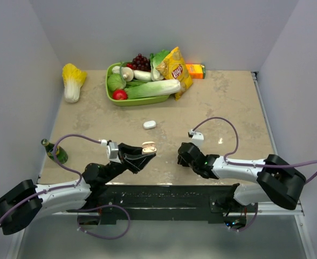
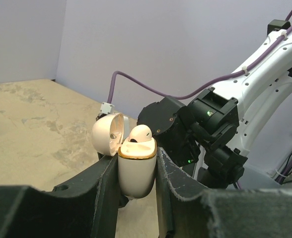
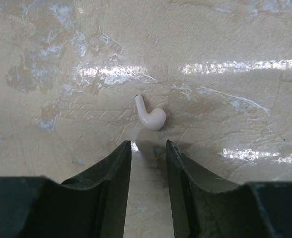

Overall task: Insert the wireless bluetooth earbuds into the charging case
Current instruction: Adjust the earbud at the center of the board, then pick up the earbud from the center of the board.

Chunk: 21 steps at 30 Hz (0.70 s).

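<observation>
My left gripper (image 2: 137, 156) is shut on the white charging case (image 2: 136, 173) and holds it upright above the table, lid (image 2: 106, 134) tipped open to the left. One white earbud (image 2: 140, 133) sits in the case with its rounded head poking above the gold rim. In the top view the case (image 1: 149, 147) shows at the left gripper's tip. A second earbud (image 3: 151, 116) lies on the tabletop, stem pointing up-left. My right gripper (image 3: 148, 144) is just short of it, jaws open, nothing between them. From above, the right gripper (image 1: 181, 154) hides this earbud.
A small white rounded object (image 1: 149, 124) lies mid-table. A green tray (image 1: 115, 99) of vegetables, grapes and a chips bag (image 1: 176, 70) stands at the back, with an orange box (image 1: 196, 70) beside it. A cabbage (image 1: 72, 81) lies far left, a green bottle (image 1: 55, 151) by the left edge.
</observation>
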Each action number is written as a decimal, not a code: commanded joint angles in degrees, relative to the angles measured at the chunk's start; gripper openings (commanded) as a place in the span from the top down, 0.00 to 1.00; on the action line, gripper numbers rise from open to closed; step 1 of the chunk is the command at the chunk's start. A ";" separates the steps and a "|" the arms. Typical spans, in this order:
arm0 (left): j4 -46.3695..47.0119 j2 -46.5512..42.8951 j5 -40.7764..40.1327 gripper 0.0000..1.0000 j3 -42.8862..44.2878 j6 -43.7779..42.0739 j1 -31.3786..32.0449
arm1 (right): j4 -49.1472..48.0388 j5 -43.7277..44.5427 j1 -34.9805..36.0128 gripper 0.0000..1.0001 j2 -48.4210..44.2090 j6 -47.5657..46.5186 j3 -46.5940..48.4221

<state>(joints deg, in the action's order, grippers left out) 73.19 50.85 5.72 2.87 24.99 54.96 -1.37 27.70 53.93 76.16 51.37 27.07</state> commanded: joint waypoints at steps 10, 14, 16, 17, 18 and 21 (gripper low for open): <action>35.36 1.97 0.00 1.00 -8.50 2.34 0.41 | 5.33 2.27 -0.32 0.86 -4.54 2.94 -2.38; 35.36 1.97 0.26 1.00 -8.50 2.52 0.50 | 3.04 2.00 -0.32 0.90 -1.64 3.03 -2.20; 35.36 1.71 0.35 1.00 -8.50 2.52 0.50 | 2.25 2.61 -0.32 0.91 -0.67 3.12 -1.93; 35.36 1.71 0.35 1.00 -8.50 2.52 0.50 | 2.16 2.97 -0.41 0.91 0.38 3.03 -1.76; 35.36 1.62 0.35 1.00 -8.67 2.52 0.50 | 2.07 3.32 -0.41 0.91 0.91 2.94 -1.50; 35.36 1.62 0.35 1.00 -8.67 2.52 0.50 | 2.33 4.29 -0.67 0.91 3.11 2.85 -0.53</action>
<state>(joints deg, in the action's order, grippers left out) 73.19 52.77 5.76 2.87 26.50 55.18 -0.95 29.67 53.82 75.96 53.10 25.82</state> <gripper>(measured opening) 0.347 0.090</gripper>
